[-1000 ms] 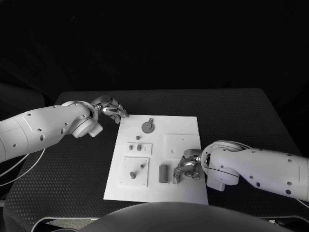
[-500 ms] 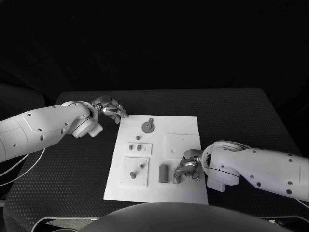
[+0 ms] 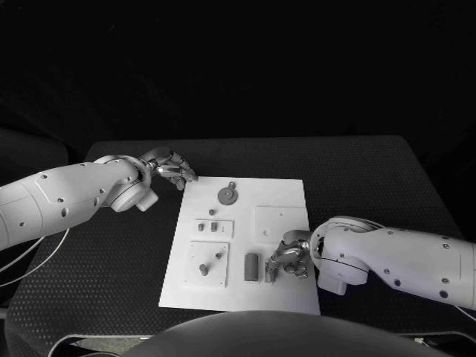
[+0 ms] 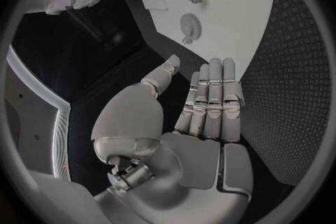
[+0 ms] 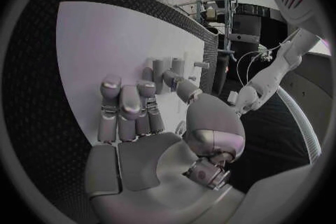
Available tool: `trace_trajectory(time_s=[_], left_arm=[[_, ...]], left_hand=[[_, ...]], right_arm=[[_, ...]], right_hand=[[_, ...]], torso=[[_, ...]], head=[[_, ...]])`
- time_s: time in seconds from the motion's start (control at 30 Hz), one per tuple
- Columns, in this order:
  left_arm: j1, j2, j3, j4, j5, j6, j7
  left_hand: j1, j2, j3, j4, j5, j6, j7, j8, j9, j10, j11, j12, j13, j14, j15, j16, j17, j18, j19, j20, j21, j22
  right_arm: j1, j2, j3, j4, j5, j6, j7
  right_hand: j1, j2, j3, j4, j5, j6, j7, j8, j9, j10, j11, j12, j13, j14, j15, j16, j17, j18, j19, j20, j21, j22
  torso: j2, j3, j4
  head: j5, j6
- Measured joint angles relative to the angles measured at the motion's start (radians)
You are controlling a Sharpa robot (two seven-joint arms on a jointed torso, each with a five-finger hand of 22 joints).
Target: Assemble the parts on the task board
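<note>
At bench centre: task board (image 3: 286, 195), white, rectangular, long axis running near to far, lying flat on the black bench (image 3: 356, 171). Contents, far to near: one round disc part with a short tab (image 3: 228, 195) at the far end; two small parts (image 3: 207, 225) side by side in a raised pale panel left of centre, with one tinier piece just beyond them; one square panel (image 3: 277, 219) right of centre, apparently bare; a near-left panel carrying a peg-like part (image 3: 204, 269) and a small upright piece; one oblong block part (image 3: 251, 268) near the middle of the near end, long axis near to far. Right hand (image 3: 288, 258): over the near right portion of the board, just beside the block part on its right; fingers curled, and whether they pinch a small piece cannot be told. Left hand (image 3: 167, 168): off the board, beside its far left corner, fingers straight and together in its wrist view (image 4: 210, 101), holding nothing, pointing towards the disc part. Judgement: the block lies immediately left of the right hand, well apart from the left hand; the right arm is the nearer for it, while the disc falls to the left hand.
</note>
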Motion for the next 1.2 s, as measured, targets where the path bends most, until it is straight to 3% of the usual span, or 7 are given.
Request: trace_trajectory(time_s=[0.03, 0.13, 0.77, 1.2], left_arm=[[0.000, 0.000, 0.000, 0.000, 0.000, 0.000, 0.000], [0.000, 0.000, 0.000, 0.000, 0.000, 0.000, 0.000], [0.000, 0.002, 0.000, -0.002, 0.000, 0.000, 0.000], [0.000, 0.002, 0.000, -0.002, -0.001, 0.000, 0.000]], left_hand=[[0.000, 0.000, 0.000, 0.000, 0.000, 0.000, 0.000, 0.000, 0.000, 0.000, 0.000, 0.000, 0.000, 0.000, 0.000, 0.000, 0.000, 0.000, 0.000, 0.000, 0.000, 0.000], [0.000, 0.000, 0.000, 0.000, 0.000, 0.000, 0.000, 0.000, 0.000, 0.000, 0.000, 0.000, 0.000, 0.004, 0.004, 0.000, 0.001, 0.000, 0.000, 0.000, 0.000, 0.000], [0.000, 0.000, 0.000, 0.000, 0.000, 0.000, 0.000, 0.000, 0.000, 0.000, 0.000, 0.000, 0.000, 0.004, 0.004, 0.000, 0.002, -0.002, 0.000, 0.000, 0.000, 0.001], [0.000, 0.000, 0.000, 0.000, 0.000, 0.000, 0.000, 0.000, 0.000, 0.000, 0.000, 0.000, 0.000, 0.004, 0.004, -0.004, 0.003, 0.007, 0.000, 0.000, 0.000, 0.001]], right_arm=[[0.000, 0.000, 0.000, 0.000, 0.000, 0.000, 0.000], [0.000, 0.000, 0.000, -0.001, 0.000, 0.002, 0.001], [0.001, 0.000, 0.001, -0.001, -0.001, 0.013, 0.003], [0.001, -0.002, 0.001, -0.001, -0.001, 0.014, 0.006]], right_hand=[[0.001, -0.012, 0.003, 0.003, 0.000, -0.003, -0.001, -0.003, 0.000, -0.004, 0.003, 0.000, 0.000, -0.005, 0.003, -0.004, 0.000, 0.000, 0.000, 0.000, 0.000, -0.001], [-0.004, -0.019, 0.002, 0.006, 0.000, -0.011, 0.000, -0.007, -0.005, -0.011, 0.011, 0.000, 0.001, -0.008, 0.002, -0.005, 0.000, 0.000, 0.000, 0.000, -0.001, -0.001], [0.004, -0.040, 0.004, 0.009, 0.000, -0.025, 0.000, -0.014, -0.011, -0.025, 0.018, 0.000, 0.005, -0.023, 0.007, -0.004, 0.001, 0.000, -0.008, 0.000, -0.004, -0.001], [-0.031, -0.094, 0.009, 0.073, 0.000, -0.025, 0.000, -0.014, -0.016, -0.030, 0.020, 0.004, 0.005, -0.023, 0.007, -0.004, 0.003, 0.000, -0.009, 0.002, -0.004, -0.003]], torso=[[0.000, 0.0000, 0.0000], [0.000, 0.0000, 0.0000], [0.000, 0.0001, 0.0003], [0.000, -0.0001, 0.0005]], head=[[0.000, 0.000], [0.000, 0.000], [0.000, 0.000], [0.001, 0.000]])
